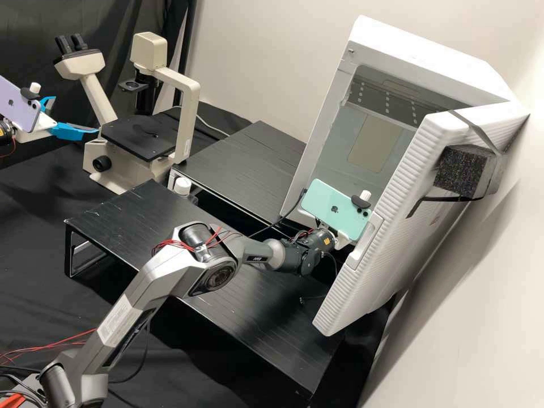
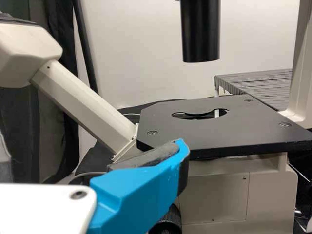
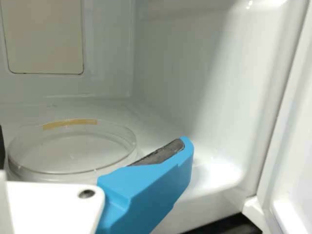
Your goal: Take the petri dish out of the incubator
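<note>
Petri dish [image 3: 73,151] in incubator [image 1: 419,51] — flat, round, strip [image 3: 70,123] rearward | left tool [image 1: 75,114], right tool [image 1: 342,241] — spread

Black bench [image 1: 39,209] bears microscope [image 1: 144,136] and two stands [image 1: 133,224] — incubator floor [image 3: 109,110] bears a petri dish [image 3: 73,152].

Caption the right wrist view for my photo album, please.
Clear petri dish with a tan strip, inside the open white incubator.
</note>
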Robot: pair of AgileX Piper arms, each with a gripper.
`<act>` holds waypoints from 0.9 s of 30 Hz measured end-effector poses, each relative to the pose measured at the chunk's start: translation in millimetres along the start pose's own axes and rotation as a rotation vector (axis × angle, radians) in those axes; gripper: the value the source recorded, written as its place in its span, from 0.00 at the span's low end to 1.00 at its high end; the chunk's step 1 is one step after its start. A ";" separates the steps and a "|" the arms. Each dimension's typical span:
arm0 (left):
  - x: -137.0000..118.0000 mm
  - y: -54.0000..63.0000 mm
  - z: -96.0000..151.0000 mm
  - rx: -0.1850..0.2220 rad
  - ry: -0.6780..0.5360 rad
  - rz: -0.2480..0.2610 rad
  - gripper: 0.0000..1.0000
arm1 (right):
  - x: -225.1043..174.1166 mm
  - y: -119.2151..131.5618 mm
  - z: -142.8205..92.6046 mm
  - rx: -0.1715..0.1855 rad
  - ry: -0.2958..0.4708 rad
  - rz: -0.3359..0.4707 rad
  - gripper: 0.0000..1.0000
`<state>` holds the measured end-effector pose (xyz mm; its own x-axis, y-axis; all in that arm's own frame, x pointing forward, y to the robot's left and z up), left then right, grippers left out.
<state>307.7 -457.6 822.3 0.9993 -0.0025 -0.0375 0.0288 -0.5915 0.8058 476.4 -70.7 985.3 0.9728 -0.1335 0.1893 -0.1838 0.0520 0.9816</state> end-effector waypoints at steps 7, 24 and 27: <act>0.0 0.0 0.0 0.000 0.000 0.000 1.00 | 0.8 -2.6 -2.7 0.018 0.002 -0.009 1.00; 0.0 0.0 0.0 0.000 0.000 0.000 1.00 | 4.7 -2.3 -13.4 0.012 0.032 -0.068 0.00; 0.0 0.0 0.0 0.000 0.000 0.000 1.00 | 4.9 -3.6 -12.5 0.012 0.029 -0.077 0.00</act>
<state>307.7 -457.6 822.3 0.9993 -0.0025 -0.0375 0.0288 -0.5915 0.8058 483.6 -59.1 982.4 0.9879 -0.1074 0.1121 -0.1095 0.0304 0.9935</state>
